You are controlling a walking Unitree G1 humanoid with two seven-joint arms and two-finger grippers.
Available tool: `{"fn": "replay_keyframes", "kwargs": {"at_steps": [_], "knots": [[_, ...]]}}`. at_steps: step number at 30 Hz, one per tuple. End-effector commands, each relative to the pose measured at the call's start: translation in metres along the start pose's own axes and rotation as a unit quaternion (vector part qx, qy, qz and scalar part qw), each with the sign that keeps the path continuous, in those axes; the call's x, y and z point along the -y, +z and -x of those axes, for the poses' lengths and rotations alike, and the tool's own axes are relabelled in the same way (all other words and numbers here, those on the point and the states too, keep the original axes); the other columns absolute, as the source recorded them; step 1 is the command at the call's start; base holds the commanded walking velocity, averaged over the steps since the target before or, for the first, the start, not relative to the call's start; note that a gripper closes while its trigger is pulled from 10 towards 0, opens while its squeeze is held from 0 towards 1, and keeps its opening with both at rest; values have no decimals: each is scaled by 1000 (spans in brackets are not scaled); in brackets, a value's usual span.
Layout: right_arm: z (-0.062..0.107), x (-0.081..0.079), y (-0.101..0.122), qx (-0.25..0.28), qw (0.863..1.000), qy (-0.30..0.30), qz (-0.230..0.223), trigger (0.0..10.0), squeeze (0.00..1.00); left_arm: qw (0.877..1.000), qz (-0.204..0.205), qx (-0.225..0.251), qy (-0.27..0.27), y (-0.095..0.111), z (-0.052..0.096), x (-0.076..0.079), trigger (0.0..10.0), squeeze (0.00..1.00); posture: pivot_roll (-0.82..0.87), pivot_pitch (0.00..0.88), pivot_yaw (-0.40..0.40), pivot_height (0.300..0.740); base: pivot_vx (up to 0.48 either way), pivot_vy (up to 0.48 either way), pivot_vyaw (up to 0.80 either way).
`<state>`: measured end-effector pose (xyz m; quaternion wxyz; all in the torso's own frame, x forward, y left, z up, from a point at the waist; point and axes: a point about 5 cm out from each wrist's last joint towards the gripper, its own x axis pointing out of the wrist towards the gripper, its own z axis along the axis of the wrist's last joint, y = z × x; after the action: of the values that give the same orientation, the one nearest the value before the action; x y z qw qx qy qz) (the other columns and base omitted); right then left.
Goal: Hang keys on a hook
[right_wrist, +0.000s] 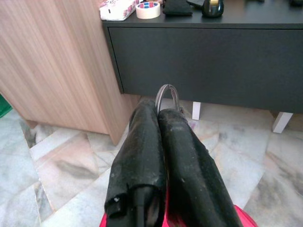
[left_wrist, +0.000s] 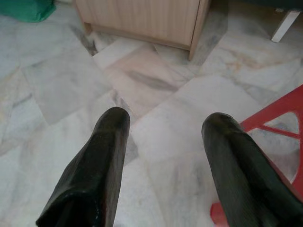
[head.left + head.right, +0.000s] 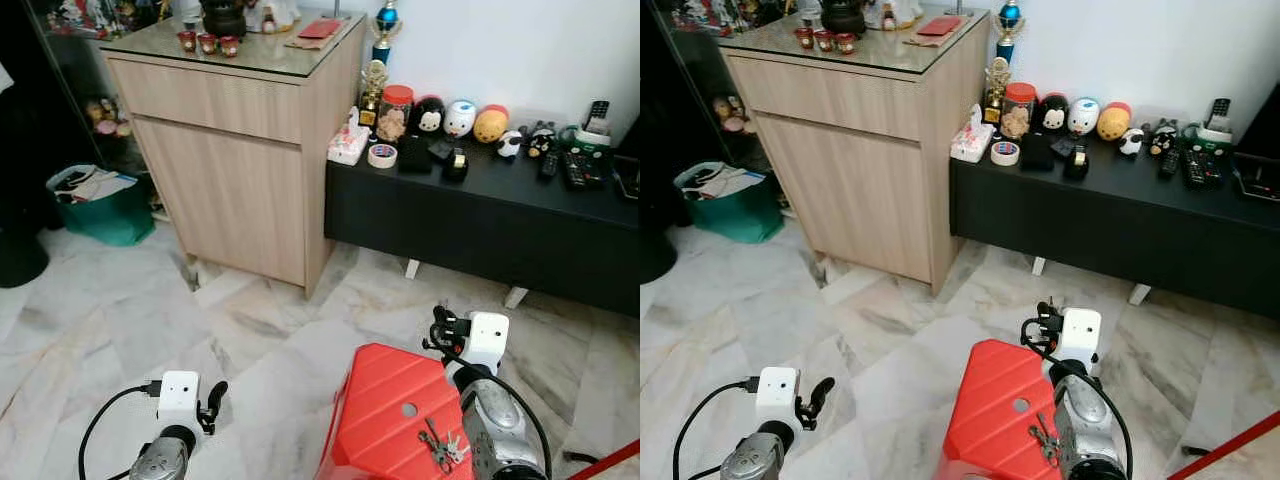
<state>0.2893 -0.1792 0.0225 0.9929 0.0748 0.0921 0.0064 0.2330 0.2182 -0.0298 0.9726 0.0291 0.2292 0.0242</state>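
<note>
Two hands | right hand [image 1: 163,106] pinches key ring [image 1: 166,92] | left hand [image 2: 163,137] released | marble floor [image 3: 120,320]

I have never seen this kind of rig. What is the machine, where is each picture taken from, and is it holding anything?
This is a walking humanoid robot with two silver arms. Each arm ends in an end effector with two black fingers. The two wide pictures come from its head camera, which looks down at a marble floor. The two close-up pictures come from cameras on its wrists.

The left end effector is open over the floor and holds nothing. The right end effector is shut on a thin metal ring. A red stool stands in front of the robot, and keys lie on it beside the right arm. Further ahead are a wooden cabinet and a low black bench with toys and remotes on it. I can't see a hook.
</note>
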Motion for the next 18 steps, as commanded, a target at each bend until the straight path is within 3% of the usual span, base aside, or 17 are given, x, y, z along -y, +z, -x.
{"fn": "replay_keyframes", "kwargs": {"at_steps": [1, 3, 10, 18], "knots": [[3, 3, -5, -4, 1000, -22, -8, 10000, 0, 993, 8, -119, 24, -47, 19, -1, 10000, 0, 41, 0, -51, 740, 0, 0, 0], [3, 3, -7, -7, 999, -30, -13, 10000, 0, 984, 14, -172, 35, -66, 29, 1, 10000, 0, 36, 0, -51, 740, 0, 0, 0], [3, 3, -7, -9, 1000, -28, -11, 10000, 0, 984, 15, -175, 30, -69, 31, 6, 10000, 0, 32, 0, -52, 740, -34, 0, 0], [3, 0, -10, -17, 999, -30, -13, 10000, 0, 983, 16, -178, 31, -69, 30, 7, 10000, 0, 37, 0, -49, 740, -253, 0, 0]]}}
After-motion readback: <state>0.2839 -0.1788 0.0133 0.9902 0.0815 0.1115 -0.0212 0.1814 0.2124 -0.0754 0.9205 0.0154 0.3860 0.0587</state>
